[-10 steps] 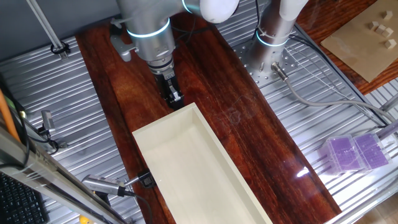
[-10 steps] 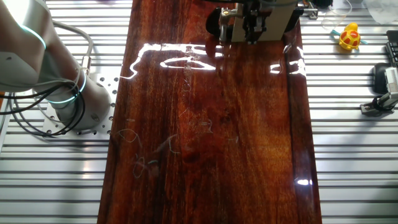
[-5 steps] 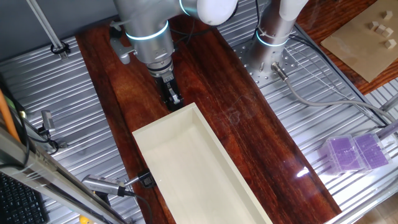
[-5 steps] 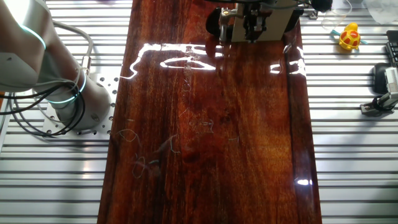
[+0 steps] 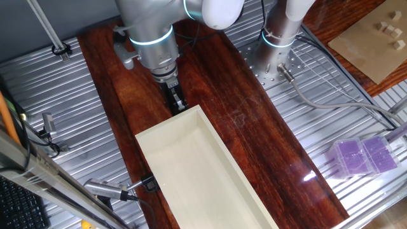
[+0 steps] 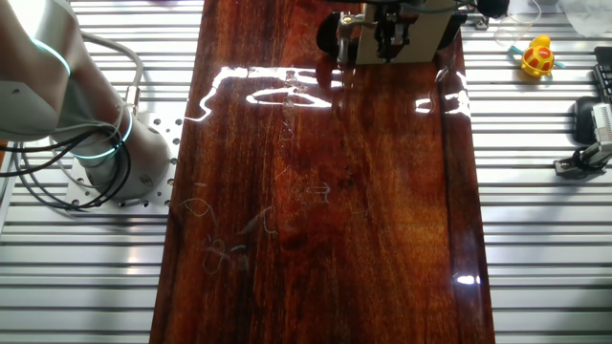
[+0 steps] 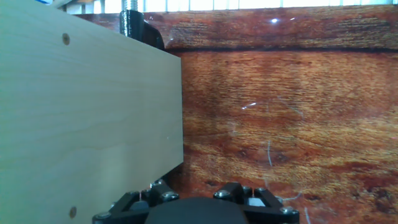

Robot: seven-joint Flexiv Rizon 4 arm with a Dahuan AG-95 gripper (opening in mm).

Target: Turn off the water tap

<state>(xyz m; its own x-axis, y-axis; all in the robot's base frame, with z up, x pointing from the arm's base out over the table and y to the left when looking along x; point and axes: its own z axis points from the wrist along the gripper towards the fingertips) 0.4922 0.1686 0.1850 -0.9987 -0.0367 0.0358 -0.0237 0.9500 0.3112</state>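
Edging marginally back from the box (image 5: 197, 172) end; hand (image 5: 177, 100) half open and empty; tap not showing; turning not yet begun.

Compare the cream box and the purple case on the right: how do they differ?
Size: the cream box is far larger than the purple case.
Material look: the box is opaque, pale and open-topped, while the case is translucent purple and split into two sections.
Place: the box sits on the wood board, and the case lies on the slatted metal table.
Shared: both are rectangular and lie askew in this view.
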